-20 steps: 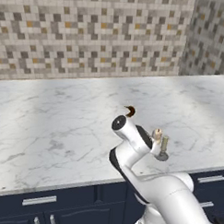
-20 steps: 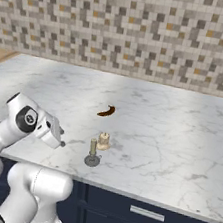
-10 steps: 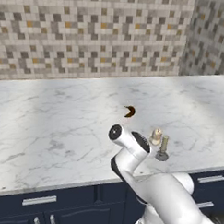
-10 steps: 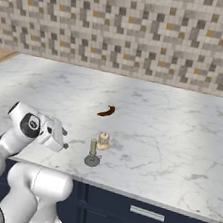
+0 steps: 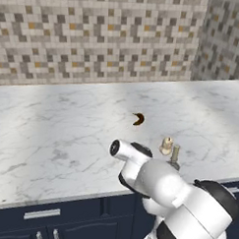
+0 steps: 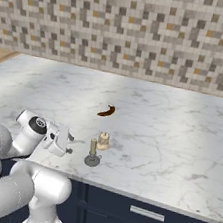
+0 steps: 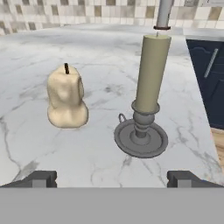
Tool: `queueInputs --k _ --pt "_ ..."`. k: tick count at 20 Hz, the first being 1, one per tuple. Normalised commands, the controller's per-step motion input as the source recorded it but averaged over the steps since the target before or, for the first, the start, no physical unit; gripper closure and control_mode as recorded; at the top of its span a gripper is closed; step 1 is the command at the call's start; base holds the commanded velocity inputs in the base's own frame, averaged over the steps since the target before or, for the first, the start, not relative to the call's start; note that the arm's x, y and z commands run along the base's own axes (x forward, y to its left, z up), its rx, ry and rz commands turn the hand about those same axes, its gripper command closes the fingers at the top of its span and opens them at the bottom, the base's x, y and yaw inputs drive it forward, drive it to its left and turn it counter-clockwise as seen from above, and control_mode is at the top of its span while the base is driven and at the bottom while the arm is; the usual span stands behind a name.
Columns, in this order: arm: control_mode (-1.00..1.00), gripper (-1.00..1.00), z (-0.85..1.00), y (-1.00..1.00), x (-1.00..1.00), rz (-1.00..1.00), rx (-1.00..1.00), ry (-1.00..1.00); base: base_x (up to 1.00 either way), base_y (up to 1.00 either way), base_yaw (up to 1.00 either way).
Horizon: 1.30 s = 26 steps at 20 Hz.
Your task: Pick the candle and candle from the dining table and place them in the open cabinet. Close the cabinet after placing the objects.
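The slim olive taper candle stands on its round dark grey base near the front edge of the dining table. Just behind it sits the short lumpy cream candle. My gripper is low over the marble, a short way left of the taper, open and holding nothing. In the hand view the taper is straight ahead, slightly right, and the cream candle is to the left. Both stand beyond the fingertips, apart from them. From the left base camera, both candles peek out behind my arm. The cabinet is out of view.
A brown crescent pastry lies further back on the marble. Navy drawer fronts with silver handles run under the table's front edge. A navy panel with a silver bar appears past the table's end. A mosaic tile wall closes off the back.
The arm has folded lower and the hand has crept right toward the candles, dropping closer to the tabletop. The candles and the pastry have not moved.
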Motion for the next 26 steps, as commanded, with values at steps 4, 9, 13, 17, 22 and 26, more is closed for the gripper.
queueInputs --k 4,9,13,17,22,26 --pt "-1.00 -1.00 -0.02 -0.26 0.00 -0.13 -0.05 -0.07 0.00 0.00 0.00" --pt "-1.00 -1.00 0.00 -0.24 0.00 -0.12 -0.05 0.00 0.00 0.00 0.00" --pt "-1.00 -1.00 0.00 -0.36 0.00 -0.14 -0.02 0.00 0.00 0.00 0.00" --pt "-1.00 -1.00 0.00 -0.32 -0.02 -0.15 -0.03 0.00 0.00 0.00 0.00" --pt "-1.00 -1.00 -0.03 -0.12 -0.03 -0.11 -0.02 0.00 0.00 0.00 0.00" --pt "-1.00 -1.00 -0.08 0.00 -0.02 0.00 0.00 -0.01 0.00 0.00 0.00"
